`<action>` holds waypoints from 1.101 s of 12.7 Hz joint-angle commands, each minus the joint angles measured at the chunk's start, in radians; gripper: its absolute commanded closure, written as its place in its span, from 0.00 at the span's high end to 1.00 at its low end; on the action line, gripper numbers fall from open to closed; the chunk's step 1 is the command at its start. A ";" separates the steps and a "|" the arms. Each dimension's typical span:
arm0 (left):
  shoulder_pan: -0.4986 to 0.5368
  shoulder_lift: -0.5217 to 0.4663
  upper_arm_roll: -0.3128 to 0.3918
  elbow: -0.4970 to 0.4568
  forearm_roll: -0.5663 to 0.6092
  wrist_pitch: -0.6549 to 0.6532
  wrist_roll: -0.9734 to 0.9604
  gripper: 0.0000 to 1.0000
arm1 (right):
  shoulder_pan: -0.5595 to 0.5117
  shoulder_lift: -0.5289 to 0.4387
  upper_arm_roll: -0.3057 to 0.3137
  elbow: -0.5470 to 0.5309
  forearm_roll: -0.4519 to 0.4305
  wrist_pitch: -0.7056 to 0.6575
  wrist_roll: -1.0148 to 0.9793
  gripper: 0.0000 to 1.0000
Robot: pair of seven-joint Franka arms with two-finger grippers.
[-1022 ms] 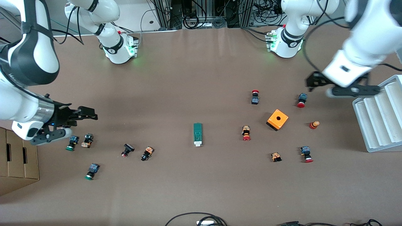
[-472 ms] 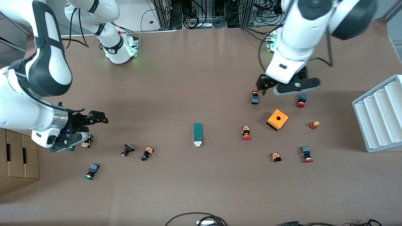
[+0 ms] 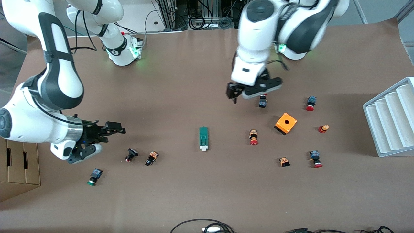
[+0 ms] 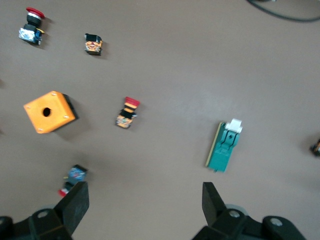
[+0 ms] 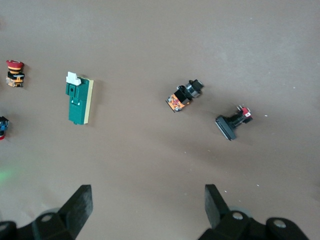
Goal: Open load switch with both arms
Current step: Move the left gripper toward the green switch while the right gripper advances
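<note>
Red-capped push-button [image 3: 262,100] half hidden under left gripper [image 3: 233,93], only black base clear. Wrist views show both grippers' fingertips.

Left gripper: fingers [image 4: 75,205] spread wide, nothing held, over bare table.

Right gripper [image 3: 116,128]: fingers [image 5: 80,202] wide apart, empty, in air toward right arm's end.

Load switch [image 3: 203,138] flat mid-table, white slider end nearer front camera, untouched, between both grippers.

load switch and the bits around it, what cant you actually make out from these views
- load switch: front view, too small to read the position of its white slider.
- Push-button by the left gripper: front view, its top is covered by the gripper's mount.
- Left gripper: front view, blurred, fingers indistinct; its wrist view shows them open.
- Right gripper: its wrist view cuts off the base of the fingers.
</note>
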 commanded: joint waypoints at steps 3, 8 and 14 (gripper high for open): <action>-0.163 0.157 0.006 0.022 0.294 0.080 -0.365 1.00 | 0.050 0.034 -0.007 0.010 0.029 0.084 0.109 1.00; -0.260 0.318 0.007 0.025 0.673 0.178 -0.782 1.00 | 0.086 0.072 -0.007 0.008 0.053 0.196 0.149 1.00; -0.399 0.482 0.015 0.027 0.949 0.167 -0.926 1.00 | 0.116 0.091 -0.007 0.007 0.051 0.206 0.141 1.00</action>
